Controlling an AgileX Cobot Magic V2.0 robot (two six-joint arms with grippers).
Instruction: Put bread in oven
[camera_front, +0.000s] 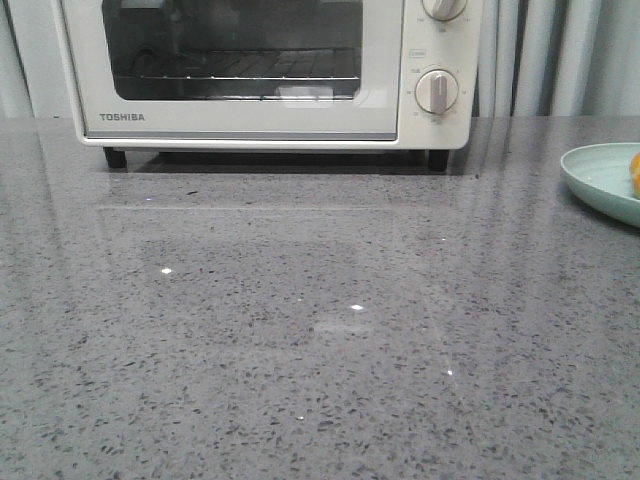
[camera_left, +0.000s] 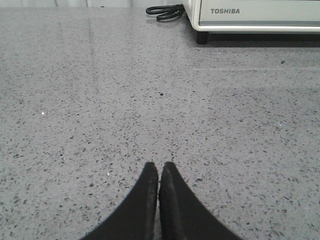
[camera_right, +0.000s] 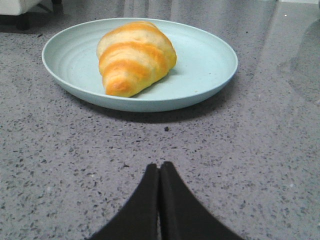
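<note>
The cream-white TOSHIBA oven (camera_front: 260, 70) stands at the back of the grey table with its glass door shut; its lower corner also shows in the left wrist view (camera_left: 250, 15). The bread, a golden-orange croissant (camera_right: 135, 57), lies on a pale green plate (camera_right: 210, 65); in the front view only a sliver of it (camera_front: 635, 172) shows on the plate (camera_front: 600, 178) at the right edge. My right gripper (camera_right: 159, 165) is shut and empty, low over the table, short of the plate. My left gripper (camera_left: 159, 165) is shut and empty over bare table. Neither gripper shows in the front view.
A black power cord (camera_left: 165, 11) lies on the table beside the oven's left side. The oven has two round knobs (camera_front: 437, 90) on its right panel. Grey curtains hang behind the table.
</note>
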